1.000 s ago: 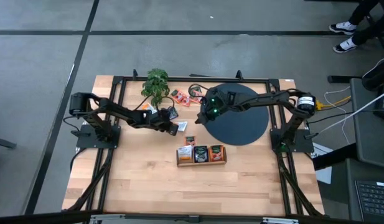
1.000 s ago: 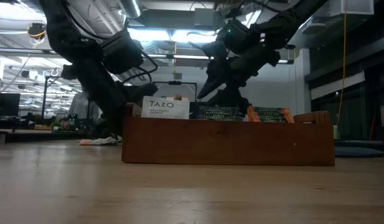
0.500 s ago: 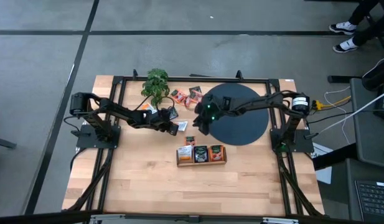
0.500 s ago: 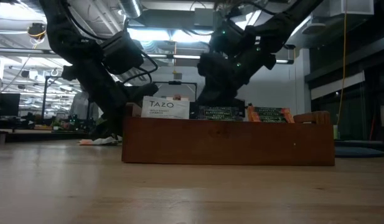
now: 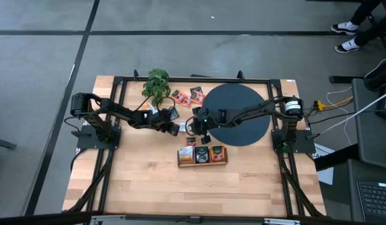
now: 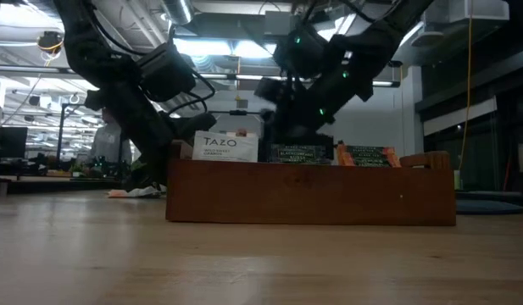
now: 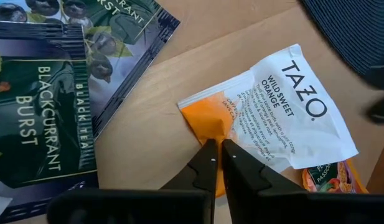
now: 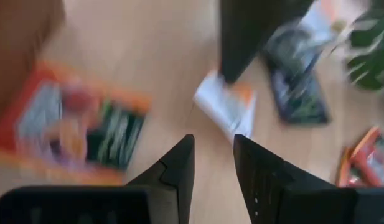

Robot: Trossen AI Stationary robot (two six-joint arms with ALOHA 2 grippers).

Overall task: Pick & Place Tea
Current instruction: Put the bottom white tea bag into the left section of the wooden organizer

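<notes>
Grey concrete floor (image 5: pixel 42 37), bright ceiling lights (image 6: pixel 219 47), wooden table (image 5: pixel 149 181)

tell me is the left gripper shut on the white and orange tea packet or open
Shut on it: the left gripper has its fingertips pinched together on the orange corner of the white and orange tea packet.

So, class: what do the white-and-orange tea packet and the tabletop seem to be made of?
White-and-orange tea packet: probably coated paper or foil laminate, with a creased, slightly glossy printed face. It is pinched by the left pincer.
Tabletop: light wood, with visible plank joints and grain and a smooth finish.
</notes>
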